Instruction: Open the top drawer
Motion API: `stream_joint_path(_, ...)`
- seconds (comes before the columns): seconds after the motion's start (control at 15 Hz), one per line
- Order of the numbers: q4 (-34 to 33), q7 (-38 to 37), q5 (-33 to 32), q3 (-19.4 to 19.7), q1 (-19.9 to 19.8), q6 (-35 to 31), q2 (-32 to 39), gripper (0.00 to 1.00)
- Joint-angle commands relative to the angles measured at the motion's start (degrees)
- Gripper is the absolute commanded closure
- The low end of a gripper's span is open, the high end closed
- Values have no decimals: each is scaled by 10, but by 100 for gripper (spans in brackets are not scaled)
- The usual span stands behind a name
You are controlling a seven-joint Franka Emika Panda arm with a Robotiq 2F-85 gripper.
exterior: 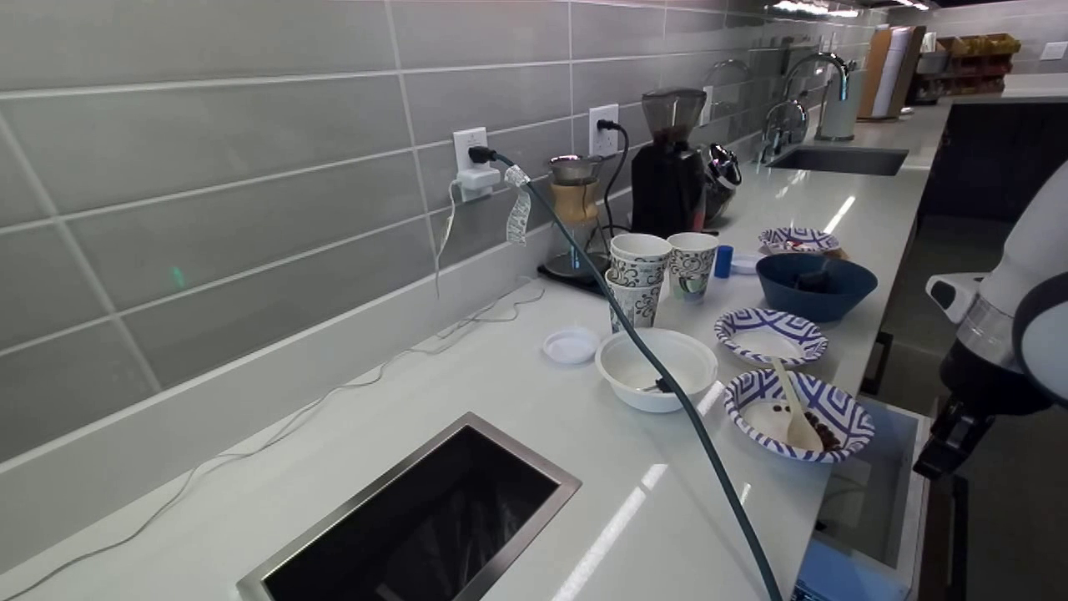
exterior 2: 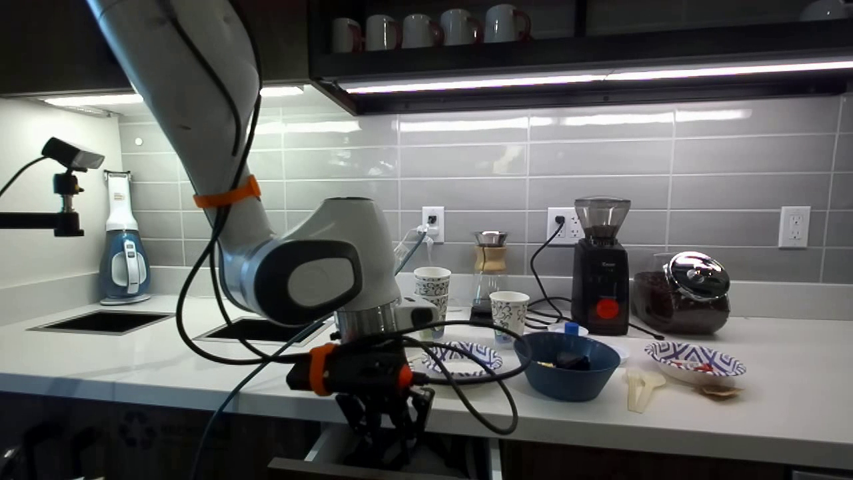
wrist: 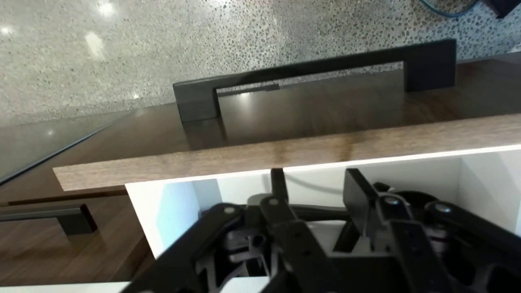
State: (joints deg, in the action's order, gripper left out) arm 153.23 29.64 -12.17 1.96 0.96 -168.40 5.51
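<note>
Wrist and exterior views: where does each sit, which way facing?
Wrist view: above the open drawer, looking down at it and the floor; gripper at bottom.
An exterior view: higher than the counter, looking along it toward sink; arm, gripper at right.
An exterior view: in front of the counter, facing tiles; arm from upper left, gripper low.
Both exterior views share grinder, blue bowl.

The top drawer (wrist: 313, 154) stands pulled out: glossy brown front (wrist: 309, 110) with a dark bar handle (wrist: 317, 67), paler wood along its upper edge, white inner walls (wrist: 427, 175). In the wrist view it slants gently up toward the right. In an exterior view the drawer (exterior: 915, 526) sits lower right; in an exterior view its front edge (exterior 2: 333, 468) lies at the bottom, cut by the frame. Whether it is fully out, I cannot tell.
</note>
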Motion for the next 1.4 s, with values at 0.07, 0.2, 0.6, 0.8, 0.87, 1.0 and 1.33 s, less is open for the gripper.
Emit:
stream_joint_path(0.07,4,108,122,-73,-43,-63,32,95)
stream_joint_path(0.2,-1,141,159,-105,-67,-58,43,100)
stream_joint_path(0.6,2,99,91,-77,-78,2,28,100)
stream_joint_path(0.8,1,35,16,-25,-50,57,8,100)
stream_joint_path(0.87,-3,11,-11,-13,-44,75,3,100)
stream_joint_path(1.0,-8,-41,-63,5,-35,123,-5,100)
stream_joint_path(1.33,-13,-102,-115,13,-36,220,-21,100)
